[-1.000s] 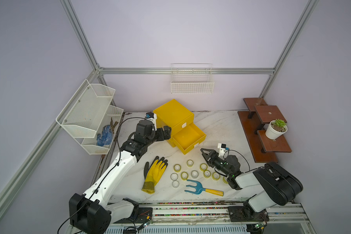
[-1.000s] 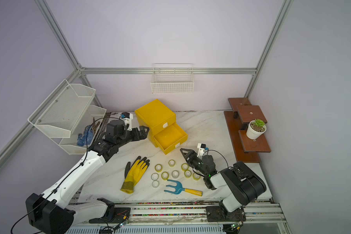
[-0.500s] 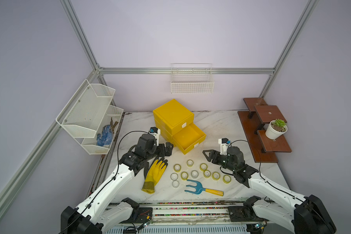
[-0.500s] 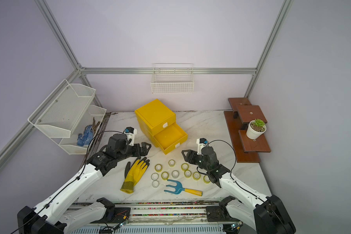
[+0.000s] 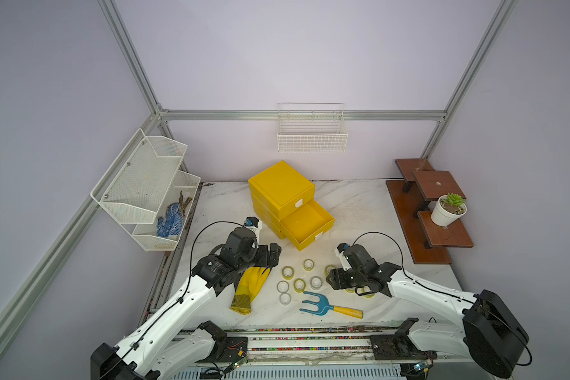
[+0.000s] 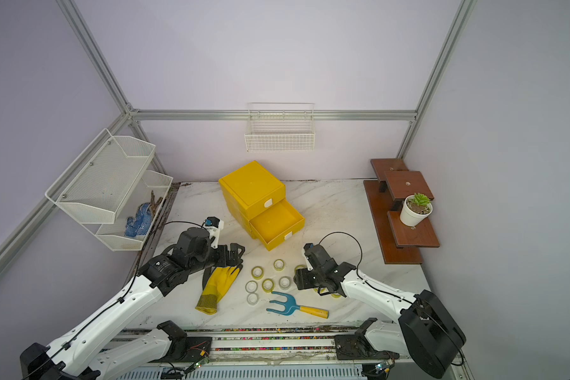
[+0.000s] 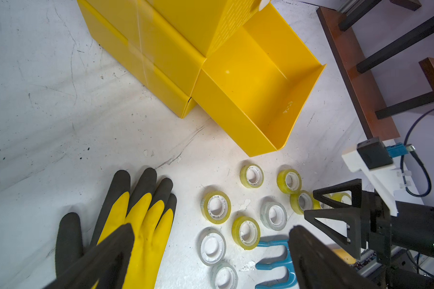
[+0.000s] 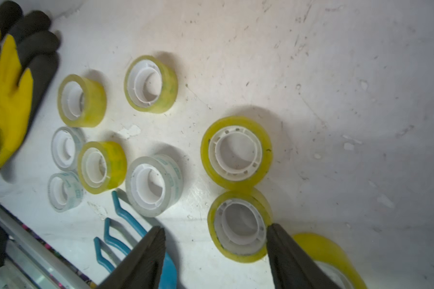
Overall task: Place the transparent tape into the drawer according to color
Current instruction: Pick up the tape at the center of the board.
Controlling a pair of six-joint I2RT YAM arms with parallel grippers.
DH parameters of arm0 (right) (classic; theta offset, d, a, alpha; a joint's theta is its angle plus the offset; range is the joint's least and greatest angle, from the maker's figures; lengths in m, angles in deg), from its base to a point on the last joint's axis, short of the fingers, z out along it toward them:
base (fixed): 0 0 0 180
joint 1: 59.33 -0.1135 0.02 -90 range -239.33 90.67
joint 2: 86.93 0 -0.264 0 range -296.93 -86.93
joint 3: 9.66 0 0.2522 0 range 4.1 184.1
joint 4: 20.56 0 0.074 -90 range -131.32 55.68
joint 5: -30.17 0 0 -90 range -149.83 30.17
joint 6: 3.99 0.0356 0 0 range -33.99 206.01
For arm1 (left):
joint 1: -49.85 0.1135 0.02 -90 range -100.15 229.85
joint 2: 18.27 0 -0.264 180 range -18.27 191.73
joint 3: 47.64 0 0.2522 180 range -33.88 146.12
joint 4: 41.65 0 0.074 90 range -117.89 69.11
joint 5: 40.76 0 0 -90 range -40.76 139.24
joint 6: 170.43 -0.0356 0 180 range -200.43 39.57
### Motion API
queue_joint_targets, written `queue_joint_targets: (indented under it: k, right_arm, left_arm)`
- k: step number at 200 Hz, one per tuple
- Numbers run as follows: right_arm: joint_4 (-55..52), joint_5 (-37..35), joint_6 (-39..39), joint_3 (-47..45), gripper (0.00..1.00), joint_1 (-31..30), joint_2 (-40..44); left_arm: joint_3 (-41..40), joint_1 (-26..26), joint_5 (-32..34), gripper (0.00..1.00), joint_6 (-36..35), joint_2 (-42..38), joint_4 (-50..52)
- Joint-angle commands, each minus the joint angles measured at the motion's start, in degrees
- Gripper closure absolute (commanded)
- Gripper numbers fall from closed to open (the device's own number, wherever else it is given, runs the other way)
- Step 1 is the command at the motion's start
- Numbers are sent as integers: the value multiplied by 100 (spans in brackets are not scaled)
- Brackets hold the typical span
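Observation:
Several small tape rolls, yellow-tinted and clear, lie flat on the marble table in front of the yellow cabinet. The cabinet's lower drawer is pulled out and empty. My right gripper is low over the rolls on the right and stands open. In the right wrist view one yellow roll lies partly between its fingers, with one fingertip at the roll's edge. My left gripper hovers wide open above the glove's fingertips, holding nothing. More rolls are partly hidden under the right arm.
A yellow and black glove lies left of the rolls. A blue hand rake with a yellow handle lies in front of them. A wooden step shelf with a potted plant stands on the right. A white mesh rack hangs on the left.
The left gripper has drawn back from the cabinet toward the table's front, over the glove. The right gripper has come down and forward onto the right-hand rolls.

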State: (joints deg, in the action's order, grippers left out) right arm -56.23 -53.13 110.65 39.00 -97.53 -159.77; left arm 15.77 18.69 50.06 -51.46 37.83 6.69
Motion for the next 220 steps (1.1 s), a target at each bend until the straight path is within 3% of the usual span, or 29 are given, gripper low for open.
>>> queue_joint_targets:
  k: [1,158,220]
  right_arm:
    - [-305,-455,-270,198,32,-115,-130]
    - [-548,-1254,-355,645,45,-599,-1142]
    - [-583,-856,-192,834,54,-601,-612]
  left_arm:
    - [98,-7,153,0,-14,-11,3]
    - [160,-5,159,0,-49,138,-5]
    - [143,-4,138,0,-58,183,-13]
